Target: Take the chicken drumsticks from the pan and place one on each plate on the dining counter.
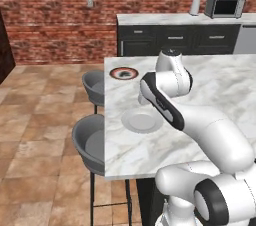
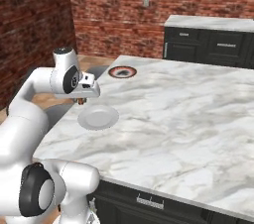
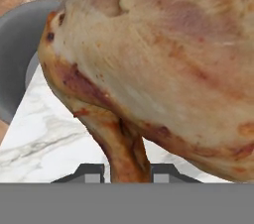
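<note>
- While it hangs over the near-left part of the dining counter [image 2: 188, 114], the chicken drumstick [image 3: 149, 69] sits pinched by its thin bone end in the gripper [image 3: 126, 172], jaws clamped tight on it.
- In the right base view, the drumstick pokes out under the gripper [image 2: 81, 100], just beside the plain plate [image 2: 98, 117] and above its left edge.
- Red-rimmed plate [image 2: 122, 72] is further back along the same edge, well apart.
- Grey stools [image 1: 87, 142] stand alongside the counter.
</note>
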Robot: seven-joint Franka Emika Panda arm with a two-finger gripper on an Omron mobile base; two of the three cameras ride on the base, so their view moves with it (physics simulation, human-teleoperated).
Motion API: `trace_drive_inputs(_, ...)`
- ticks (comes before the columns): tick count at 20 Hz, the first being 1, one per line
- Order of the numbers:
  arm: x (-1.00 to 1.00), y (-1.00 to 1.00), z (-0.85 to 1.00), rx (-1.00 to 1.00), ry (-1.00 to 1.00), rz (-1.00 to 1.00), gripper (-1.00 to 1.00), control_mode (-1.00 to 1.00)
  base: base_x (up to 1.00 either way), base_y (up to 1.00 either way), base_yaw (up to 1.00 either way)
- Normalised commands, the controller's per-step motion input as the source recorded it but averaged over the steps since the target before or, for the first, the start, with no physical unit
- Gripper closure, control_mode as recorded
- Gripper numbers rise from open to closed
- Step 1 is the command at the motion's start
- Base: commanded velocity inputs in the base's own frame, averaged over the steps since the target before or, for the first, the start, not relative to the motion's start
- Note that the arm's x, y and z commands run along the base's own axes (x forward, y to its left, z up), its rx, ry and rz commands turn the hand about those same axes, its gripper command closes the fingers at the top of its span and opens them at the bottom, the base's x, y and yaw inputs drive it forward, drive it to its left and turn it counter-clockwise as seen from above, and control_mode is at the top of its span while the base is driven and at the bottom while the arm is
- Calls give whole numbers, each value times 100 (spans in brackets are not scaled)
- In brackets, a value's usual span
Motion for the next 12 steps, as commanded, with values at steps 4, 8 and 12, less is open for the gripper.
trace_drive_inputs(4, 0, 0, 0, 0, 0, 0, 100, 100, 0, 0, 0)
trace_drive_inputs(8, 27, -9, -4, 0, 0, 0, 100, -100, 0, 0, 0)
trace_drive_inputs(12, 74, -14, -29, 0, 7, 0, 100, -100, 0, 0, 0)
